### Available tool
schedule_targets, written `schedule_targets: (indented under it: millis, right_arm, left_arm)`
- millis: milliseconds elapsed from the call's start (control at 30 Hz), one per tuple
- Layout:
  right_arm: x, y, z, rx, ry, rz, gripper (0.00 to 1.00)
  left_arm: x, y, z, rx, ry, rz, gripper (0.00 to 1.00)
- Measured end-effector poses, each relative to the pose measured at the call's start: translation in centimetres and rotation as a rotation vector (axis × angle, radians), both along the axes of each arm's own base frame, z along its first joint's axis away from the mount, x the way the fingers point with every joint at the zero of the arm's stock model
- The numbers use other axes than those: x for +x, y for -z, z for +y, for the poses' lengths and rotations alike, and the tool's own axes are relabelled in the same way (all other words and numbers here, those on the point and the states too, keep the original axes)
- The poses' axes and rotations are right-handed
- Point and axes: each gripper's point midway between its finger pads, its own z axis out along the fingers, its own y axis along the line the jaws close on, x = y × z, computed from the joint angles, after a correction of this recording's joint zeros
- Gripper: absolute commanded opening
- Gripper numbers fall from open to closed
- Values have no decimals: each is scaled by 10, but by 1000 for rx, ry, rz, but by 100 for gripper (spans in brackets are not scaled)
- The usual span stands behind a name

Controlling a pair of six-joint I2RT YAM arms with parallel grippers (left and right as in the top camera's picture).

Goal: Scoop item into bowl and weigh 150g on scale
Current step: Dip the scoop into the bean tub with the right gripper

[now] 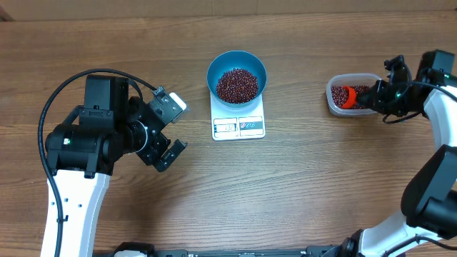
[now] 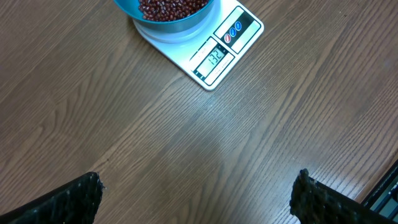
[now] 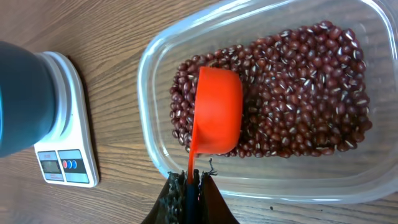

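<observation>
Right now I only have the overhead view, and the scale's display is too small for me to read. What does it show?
Observer: From the left wrist camera, the display on the scale looks like 132, so it is short of the target.
Operator: Is the scoop loaded yet?
Observer: I cannot tell. The right wrist camera shows only the rounded back of the orange measuring cup, its mouth turned away into the beans in the clear tub.
Operator: Is the handle secure?
Observer: The right gripper is shut on the cup's thin handle.
</observation>
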Motion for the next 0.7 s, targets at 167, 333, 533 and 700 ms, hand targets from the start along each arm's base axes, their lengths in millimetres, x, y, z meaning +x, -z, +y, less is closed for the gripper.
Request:
schedule_targets:
  millis: [167, 333, 533, 700]
  right_arm:
    - [0, 5, -5, 32, 17, 5, 4]
    - [-1, 2, -12, 59, 36, -6, 4]
    - [-2, -7, -25, 134, 78, -42, 4]
    - [-4, -13, -31, 189, 101, -66, 4]
  left_arm:
    - [0, 0, 0, 0, 0, 0, 100]
    - [0, 0, 0, 0, 0, -1, 100]
    - [0, 0, 0, 0, 0, 0, 100]
    - [0, 0, 0, 0, 0, 0, 100]
